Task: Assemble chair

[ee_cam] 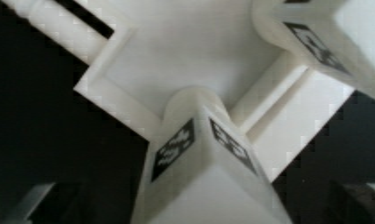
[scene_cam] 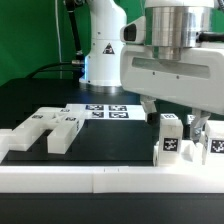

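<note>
Standing beside the black bench (scene_cam: 110,148), I saw the chair in loose pieces. From the exterior view, the notched blocks (scene_cam: 52,128) lay in a cluster toward that view's left, just behind the long white border rail (scene_cam: 90,181). The marker board (scene_cam: 105,111) lay flat farther back, near the foot of the robot arm (scene_cam: 105,45). Toward that view's right a small post (scene_cam: 170,142) stood upright with a tag on its face. A second post (scene_cam: 214,147) stood near it, close to the picture's edge. The pincer (scene_cam: 173,118) hung right over the first post, one finger on either side of it.

From the wrist view, the same post (ee_cam: 202,150) rose toward the camera, with tags on two of its faces. The pincer (ee_cam: 193,200) looked released, its dim grey fingers (ee_cam: 356,196) spread wide and clear of the post's sides. Behind the post lay a broad white surface (ee_cam: 157,60) that I could not identify, and another tagged piece (ee_cam: 312,42) showed blurred at a corner.
</note>
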Motion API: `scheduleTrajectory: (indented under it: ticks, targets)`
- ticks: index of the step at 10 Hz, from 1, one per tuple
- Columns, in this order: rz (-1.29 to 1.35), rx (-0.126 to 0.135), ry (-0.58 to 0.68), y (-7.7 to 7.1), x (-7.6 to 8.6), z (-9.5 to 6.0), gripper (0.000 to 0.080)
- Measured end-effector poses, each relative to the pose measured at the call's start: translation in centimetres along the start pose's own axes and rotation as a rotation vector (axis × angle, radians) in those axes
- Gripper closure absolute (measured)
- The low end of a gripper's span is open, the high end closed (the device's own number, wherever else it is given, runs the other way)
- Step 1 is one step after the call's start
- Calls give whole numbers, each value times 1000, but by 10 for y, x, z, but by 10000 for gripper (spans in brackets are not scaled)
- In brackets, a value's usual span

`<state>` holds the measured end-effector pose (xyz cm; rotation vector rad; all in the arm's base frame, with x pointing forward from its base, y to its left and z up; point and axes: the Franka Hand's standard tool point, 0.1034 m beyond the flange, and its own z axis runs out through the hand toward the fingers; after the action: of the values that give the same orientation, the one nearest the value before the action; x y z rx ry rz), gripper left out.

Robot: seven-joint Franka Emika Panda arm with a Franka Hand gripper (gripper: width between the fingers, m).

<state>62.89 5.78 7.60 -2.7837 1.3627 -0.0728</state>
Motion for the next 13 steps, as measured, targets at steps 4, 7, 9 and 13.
scheduleTrajectory:
  ticks: [4, 7, 9, 13]
  targets:
    - [-225, 7, 4, 8, 16, -2, 150]
    - [-403, 6, 6, 9, 17, -1, 150]
    - [-606, 0, 15, 9, 16, -1, 150]
    - [-729, 8, 32, 3, 12, -3, 150]
